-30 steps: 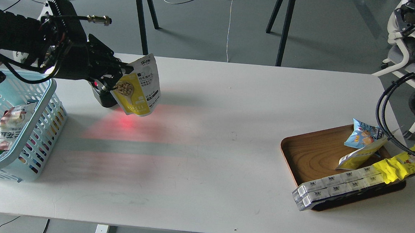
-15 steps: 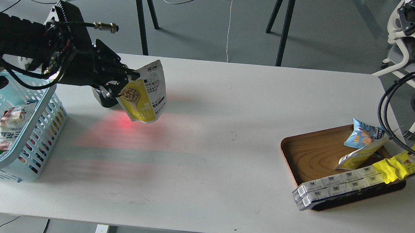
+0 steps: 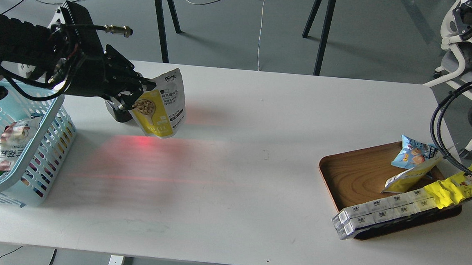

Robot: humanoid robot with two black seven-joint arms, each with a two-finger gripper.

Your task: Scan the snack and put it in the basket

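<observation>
While the snack [image 3: 162, 105] hangs in the scan light, the scan step is in hand and the basket step is not yet done.
Left gripper [image 3: 142, 92] pinches the snack by its upper left edge and holds it in the air above the table [image 3: 250, 170], just in front of a dark scanner [image 3: 118, 112] behind it; a red glow lies on the table below the pouch. Whether the scan has registered cannot be told. Basket [image 3: 46, 145] stands at the table's left end, near the pouch, and already holds another packet [image 3: 12, 143]. Right gripper is partly in view in the top right corner; its cables show at the right edge. Tray [image 3: 356, 176] at right holds other goods. Remaining, by judgement: carry left, release over basket.
</observation>
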